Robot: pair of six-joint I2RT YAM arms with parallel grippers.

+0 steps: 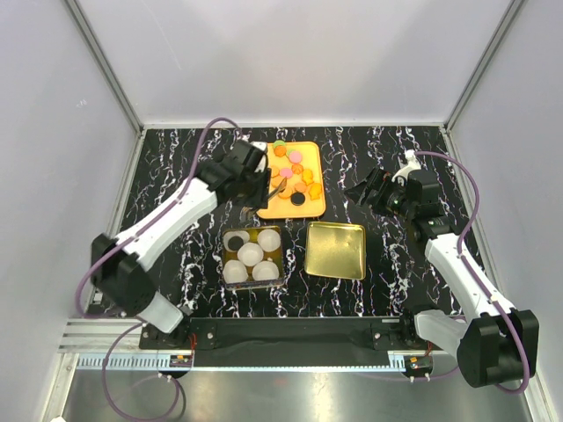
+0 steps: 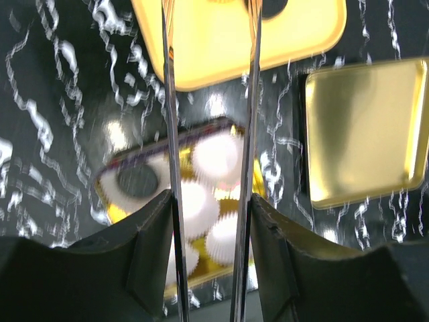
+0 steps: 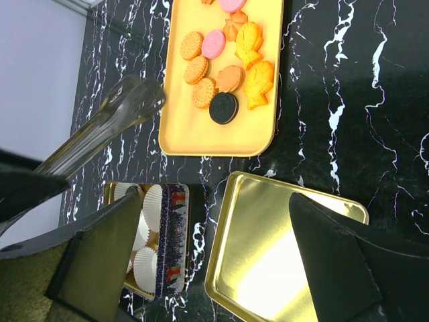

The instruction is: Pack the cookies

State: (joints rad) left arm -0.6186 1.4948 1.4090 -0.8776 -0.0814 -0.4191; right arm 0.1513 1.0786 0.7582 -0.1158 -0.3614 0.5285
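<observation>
Desk [image 1: 387, 158]: black marble-look slab with white veining, glossy.

Cookies [image 3: 192, 45]: nearly all on the flat orange-yellow rectangular tray [image 3: 201, 137] with rounded corners, at the far centre of the desk. It's a mix of ridged round sandwich discs in orange, pink and black, plus a few moulded fish-shaped orange ones. One black round cookie [image 1: 236, 241] sits in a cup inside the tin.

Tin [image 3: 171, 241]: small and rectangular, gold inside with a printed outer wall, just in front of the tray. It is packed with pleated white paper cups [image 1: 268, 239].

Lid [image 1: 335, 250]: shiny gold metal rectangle with a shallow rim and rounded corners, lying flat just right of the tin.

Left gripper [image 2: 211, 201]: jaws clamped on the two thin, glossy arms of a pair of tongs [image 3: 107, 117]. The tongs reach over the tray's left edge. I can't tell if the tips touch anything.

Right gripper [image 3: 216, 201]: matte black jaws spread wide apart with nothing between them, hanging above the desk to the right of the tray, lid below in its wrist view.
</observation>
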